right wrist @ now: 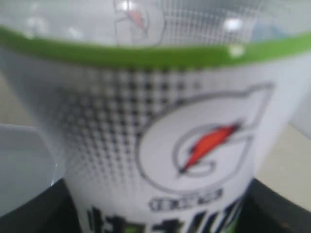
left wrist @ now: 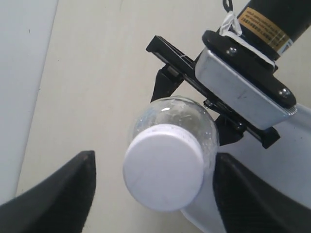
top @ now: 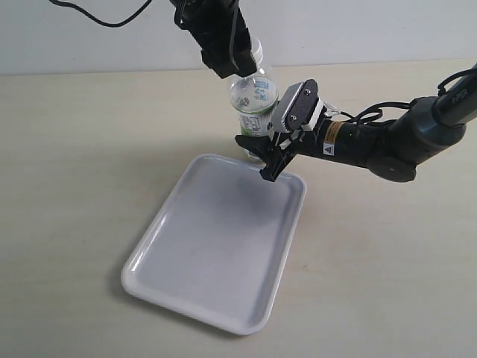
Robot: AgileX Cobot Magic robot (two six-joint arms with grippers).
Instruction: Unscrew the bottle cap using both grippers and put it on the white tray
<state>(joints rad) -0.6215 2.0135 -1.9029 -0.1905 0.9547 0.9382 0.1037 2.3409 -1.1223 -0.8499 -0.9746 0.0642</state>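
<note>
Near the bench's far edge, beside the white tray (top: 216,246), the right gripper (top: 259,153) pinches the bottle (top: 255,104) steady so the left gripper (left wrist: 155,158), spread around the screwed-on bottle cap (left wrist: 163,166), can twist it.

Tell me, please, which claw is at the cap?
The all-black left claw, open around the round white plastic cap; the grey-blocked right claw grips the clear plastic bottle below.
</note>
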